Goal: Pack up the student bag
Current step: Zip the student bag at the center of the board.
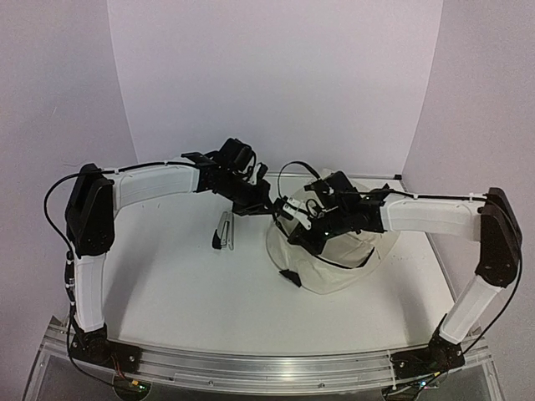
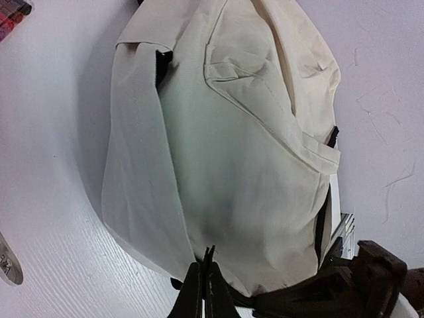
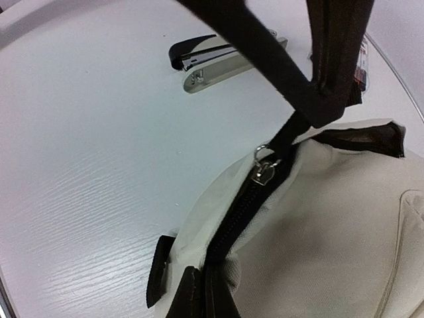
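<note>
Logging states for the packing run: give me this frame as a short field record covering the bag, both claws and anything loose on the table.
bag: student bag, cream, lying on the table, right of centre
left claw: shut, apparently pinching the bag's edge
right claw: shut on the bag at its zipper line
zipper pull: at the base of the black strap, which is drawn taut upward
loose item: stapler on the table, left of the bag, apart from it
contents: interior partly visible
</note>
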Motion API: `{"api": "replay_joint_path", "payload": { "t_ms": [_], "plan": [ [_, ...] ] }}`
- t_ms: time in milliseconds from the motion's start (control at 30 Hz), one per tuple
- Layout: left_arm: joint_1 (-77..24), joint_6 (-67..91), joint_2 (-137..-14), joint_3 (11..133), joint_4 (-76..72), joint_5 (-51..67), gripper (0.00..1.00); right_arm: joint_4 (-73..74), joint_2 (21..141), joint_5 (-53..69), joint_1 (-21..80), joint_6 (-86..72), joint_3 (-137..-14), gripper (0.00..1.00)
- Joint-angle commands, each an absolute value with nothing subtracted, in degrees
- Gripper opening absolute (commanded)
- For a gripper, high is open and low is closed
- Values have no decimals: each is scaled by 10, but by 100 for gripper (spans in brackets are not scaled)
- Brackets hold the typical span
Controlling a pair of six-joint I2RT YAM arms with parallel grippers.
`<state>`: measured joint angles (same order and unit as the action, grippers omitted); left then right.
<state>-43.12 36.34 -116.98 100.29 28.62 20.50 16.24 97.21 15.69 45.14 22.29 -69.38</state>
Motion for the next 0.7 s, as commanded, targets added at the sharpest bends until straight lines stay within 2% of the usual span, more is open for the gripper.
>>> {"api": "replay_joint_path", "payload": {
  "t_ms": [0,333,467,500,533,567,600,667],
  "plan": [
    [-405,367,-1182,1055,275,185,0,229,882,144,502,301,-622,0],
    [-391,362,-1148,1028,278,174,0,300,669,34,534,522,-394,0],
    [-393,373,-1133,989,242,217,0,310,595,20,521,565,-357,1],
    [-396,377,-1130,981,228,234,0,313,593,24,521,553,-366,9],
    [-400,382,-1128,973,215,250,0,314,601,35,521,532,-387,30],
    [-406,384,-1126,964,195,261,0,314,618,49,521,498,-413,55],
    [-412,387,-1124,956,176,271,0,314,640,65,521,460,-444,66],
    [-422,398,-1127,951,156,289,0,313,690,101,521,386,-509,71]
  ]
}}
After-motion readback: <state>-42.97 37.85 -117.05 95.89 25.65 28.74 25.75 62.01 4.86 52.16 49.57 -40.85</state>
